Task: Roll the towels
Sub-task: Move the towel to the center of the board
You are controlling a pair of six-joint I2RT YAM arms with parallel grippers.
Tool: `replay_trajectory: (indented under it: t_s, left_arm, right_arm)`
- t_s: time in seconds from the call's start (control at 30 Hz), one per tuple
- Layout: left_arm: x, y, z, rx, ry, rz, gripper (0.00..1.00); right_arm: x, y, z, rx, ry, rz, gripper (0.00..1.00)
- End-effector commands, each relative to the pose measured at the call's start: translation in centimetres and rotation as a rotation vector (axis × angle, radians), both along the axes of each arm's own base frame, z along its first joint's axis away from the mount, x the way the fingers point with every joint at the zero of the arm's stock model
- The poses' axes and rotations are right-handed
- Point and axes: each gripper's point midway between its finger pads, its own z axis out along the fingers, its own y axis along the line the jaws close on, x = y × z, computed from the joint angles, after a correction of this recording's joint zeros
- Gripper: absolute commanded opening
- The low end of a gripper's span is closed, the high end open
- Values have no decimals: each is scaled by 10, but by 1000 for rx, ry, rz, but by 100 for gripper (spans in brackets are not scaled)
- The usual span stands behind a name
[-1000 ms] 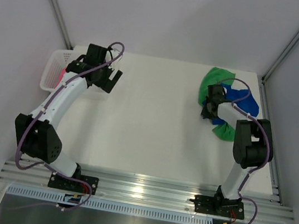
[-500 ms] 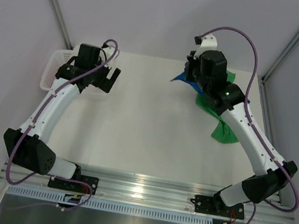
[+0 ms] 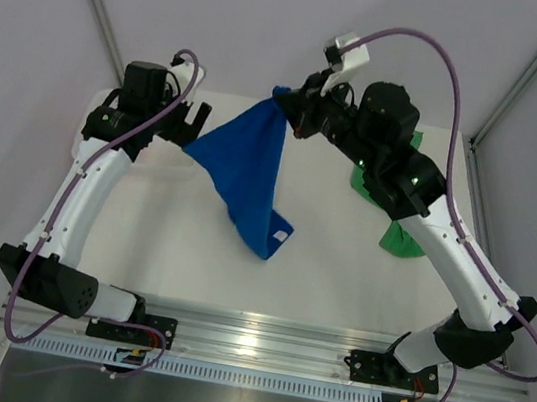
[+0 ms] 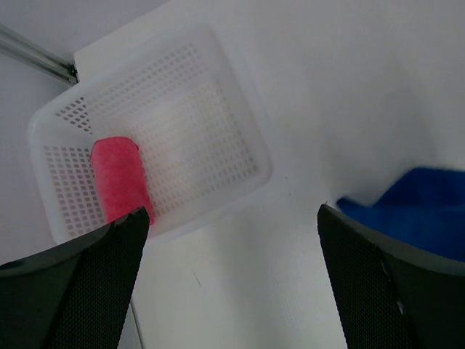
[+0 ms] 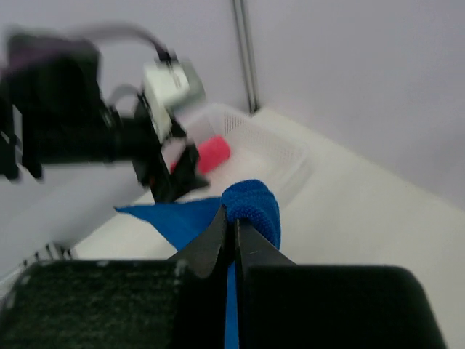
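Seemingly only the pink towel (image 4: 116,178) is rolled; the right claw (image 5: 232,231) pinches the blue towel (image 3: 248,168) up, the left claw (image 4: 231,218) gapes empty, and the green towel (image 3: 402,238) waits.

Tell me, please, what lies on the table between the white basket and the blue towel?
Nothing: in the left wrist view, only bare white table shows between the basket and the blue towel.

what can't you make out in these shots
Green towel: top view, mostly behind the right arm.
Blue towel: left wrist view, cut off by the edge and a finger; whether the left gripper touches it is unclear.
Pink towel: right wrist view, blurred.
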Motion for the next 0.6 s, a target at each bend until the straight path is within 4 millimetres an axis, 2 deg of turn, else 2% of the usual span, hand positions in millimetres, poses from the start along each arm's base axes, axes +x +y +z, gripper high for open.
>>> replay_trajectory:
  t_s: [0.0, 0.03, 0.07, 0.1, 0.13, 0.17, 0.2, 0.27, 0.3, 0.33, 0.4, 0.47, 0.5, 0.53, 0.57]
  left_arm:
    - [-5, -2, 31, -26, -72, -26, 99]
    - [-5, -3, 28, -23, -63, -30, 99]
    - [-5, -10, 23, -41, -46, -63, 98]
    - [-10, -19, 13, -64, -5, -114, 97]
    - [-12, -25, 7, -75, 20, -149, 95]
    - [-17, -42, -3, -112, 65, -221, 90]
    - [-21, -50, -13, -123, 101, -254, 87]
    - [-35, -64, -46, -106, 203, -323, 83]
    - [-44, -80, -58, -92, 241, -383, 82]
    - [-57, -84, -84, -71, 312, -418, 82]
    - [-73, -104, -98, -61, 349, -508, 82]
    - [-101, -119, -131, -29, 431, -623, 85]
    - [-105, -122, -137, -6, 434, -654, 86]
    - [-110, -119, -154, 42, 451, -676, 87]
    - [-107, -122, -164, 57, 432, -686, 89]
  right_arm:
    - [0, 4, -70, 22, 146, 18, 0]
    - [0, 1, -92, 31, 186, 10, 0]
    - [-4, -4, -94, 83, 183, 10, 0]
    - [-2, -5, -163, 21, 291, -12, 0]
    - [0, -11, -189, 35, 358, -38, 0]
    - [3, -14, -205, 49, 374, -58, 0]
    - [0, -21, -254, 4, 437, -83, 0]
    - [0, -26, -291, 0, 495, -106, 0]
    - [-3, -28, -309, -13, 527, -110, 0]
    - [-7, -36, -335, -32, 580, -127, 0]
    - [-7, -41, -357, -44, 625, -141, 0]
    - [-7, -50, -376, -51, 670, -158, 0]
    - [-9, -51, -381, -50, 687, -153, 0]
    - [-12, -54, -388, -57, 703, -151, 0]
    - [-11, -56, -390, -50, 708, -157, 0]
